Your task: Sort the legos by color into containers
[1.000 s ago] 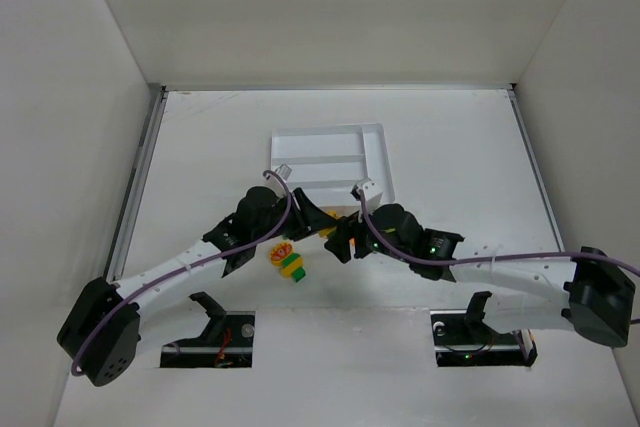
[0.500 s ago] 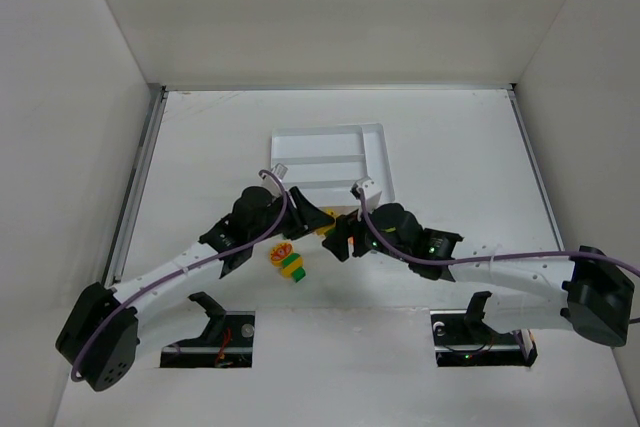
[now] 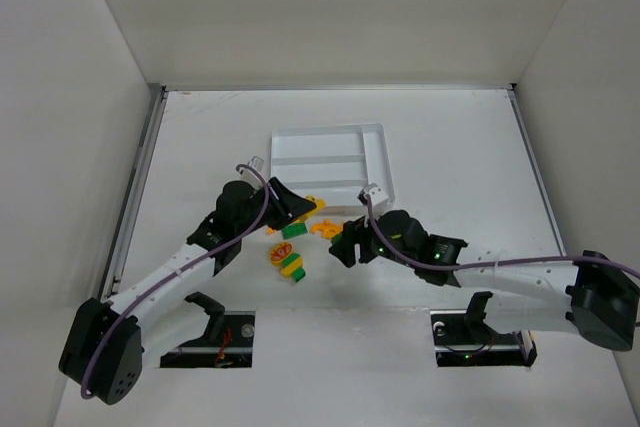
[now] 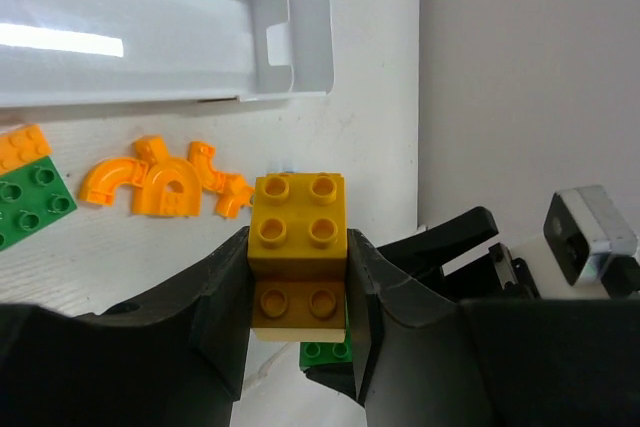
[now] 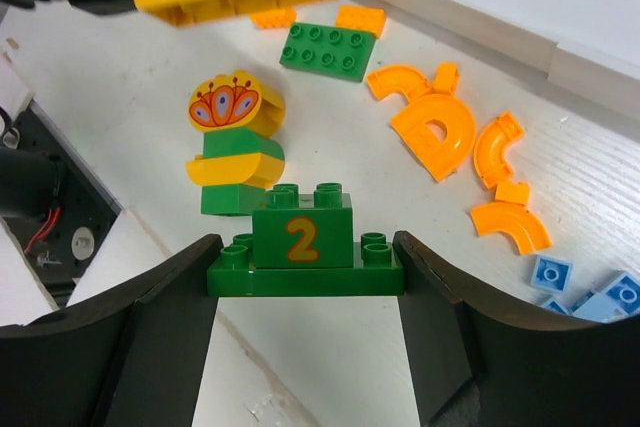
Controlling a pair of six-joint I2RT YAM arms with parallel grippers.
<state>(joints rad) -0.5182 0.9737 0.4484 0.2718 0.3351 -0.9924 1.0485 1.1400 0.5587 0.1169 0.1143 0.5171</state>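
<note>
Currently left fingers (image 4: 226, 297) clamp a yellow brick (image 4: 299, 237); right fingers (image 5: 432, 292) clamp a green brick (image 5: 302, 239) numbered 2

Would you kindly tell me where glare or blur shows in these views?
Left wrist view: a glare streak lies on the white tray, while the yellow brick in the left gripper is sharp. Right wrist view: the green number-2 brick in the right gripper is sharp; the yellow brick at the top edge looks softer. Top view: even light, faint shadows.
</note>
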